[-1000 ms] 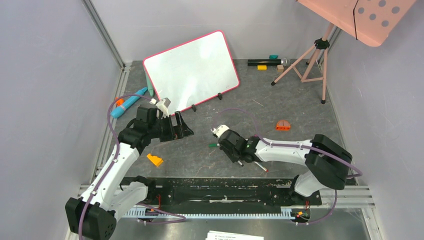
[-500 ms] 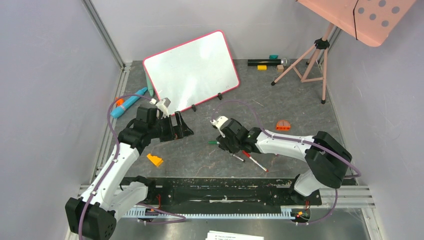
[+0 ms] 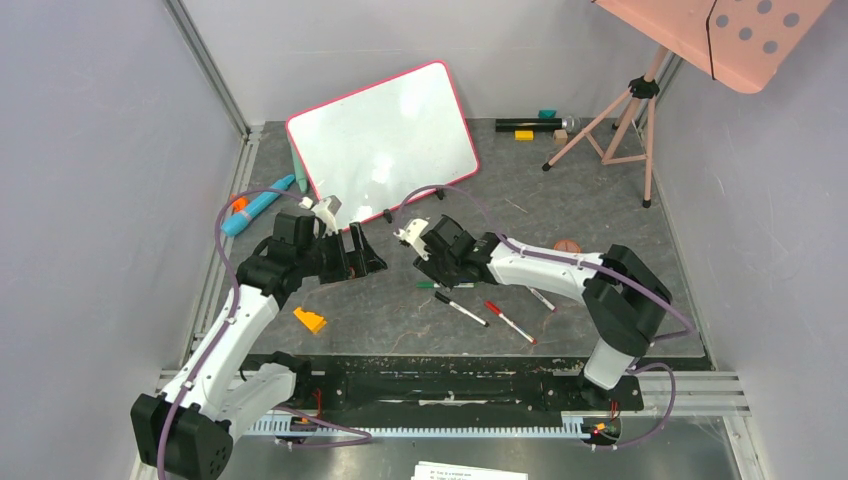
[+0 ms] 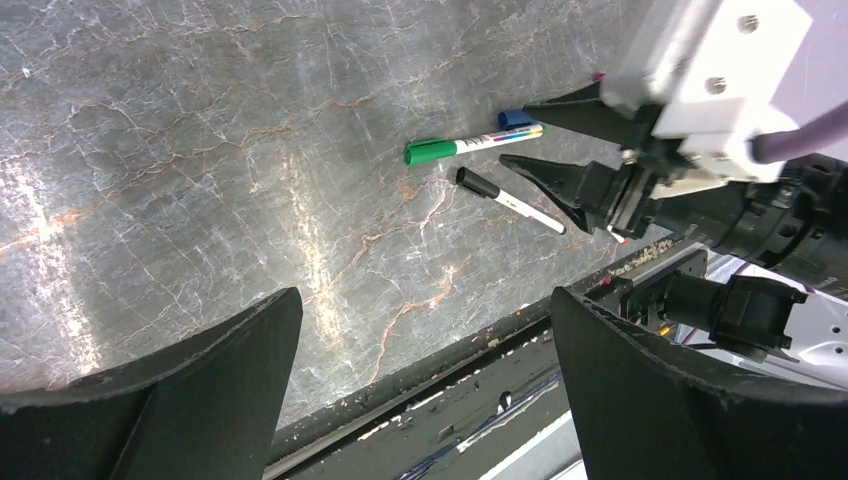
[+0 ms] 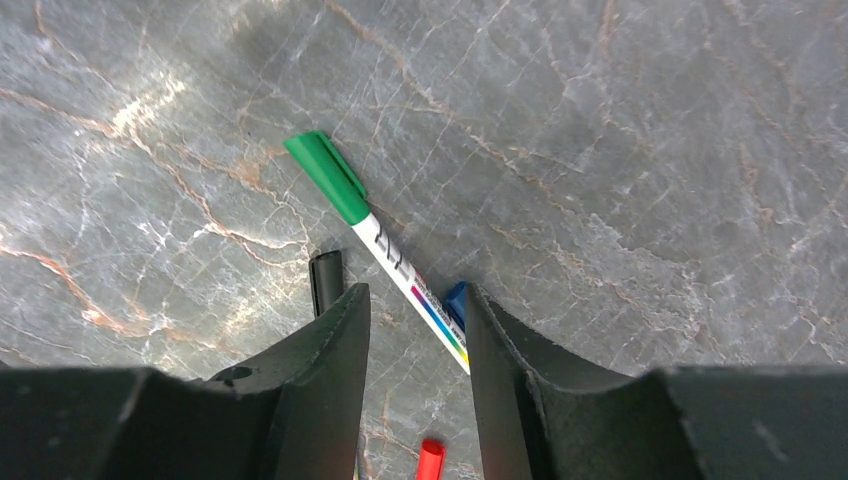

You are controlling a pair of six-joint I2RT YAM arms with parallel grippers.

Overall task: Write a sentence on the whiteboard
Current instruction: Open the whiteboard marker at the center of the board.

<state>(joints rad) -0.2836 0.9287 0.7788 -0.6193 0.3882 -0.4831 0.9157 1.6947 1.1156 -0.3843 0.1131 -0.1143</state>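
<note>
Whiteboard (image 3: 382, 135): glossy white, pink-red rim, rounded corners. It stands propped and tilted at 11 o'clock on the table (image 3: 600, 215), with its near edge on small black clip feet (image 3: 388, 214). Glare covers the face, so whether anything is written on it cannot be told.

Edges and room:
- 9 o'clock of the board: side wall and rail, with a blue-teal tool (image 3: 258, 206) lying between.
- 12 o'clock: back wall.
- 3 o'clock: black bar (image 3: 528, 124) and yellow block (image 3: 523, 135) near the back wall. Farther along is a pink tripod (image 3: 620, 125) under a pink dotted panel (image 3: 735, 35).
- 4 o'clock: bare marbled table runs from the board's near edge to the tripod's feet.

Left claw (image 3: 365, 255) (image 4: 425, 295): jaws spread wide, holding nothing. It sits just beside the board's near-left corner, with the board at its 12 o'clock. An orange wedge (image 3: 310, 320) lies at its 7 o'clock.

Right claw (image 3: 428, 272) (image 5: 415, 295): jaws parted narrowly, one finger on each side of the rear barrel of a green-capped marker (image 5: 381, 250) (image 4: 470, 145) that lies flat on the table. Whether the fingers touch it cannot be told. The board is at this claw's 11 o'clock, near but apart.
- A blue cap (image 5: 455, 297) lies just beside the marker's barrel.
- A black marker (image 3: 460, 308) and a red marker (image 3: 510, 322) lie at the claw's 4 o'clock.
</note>
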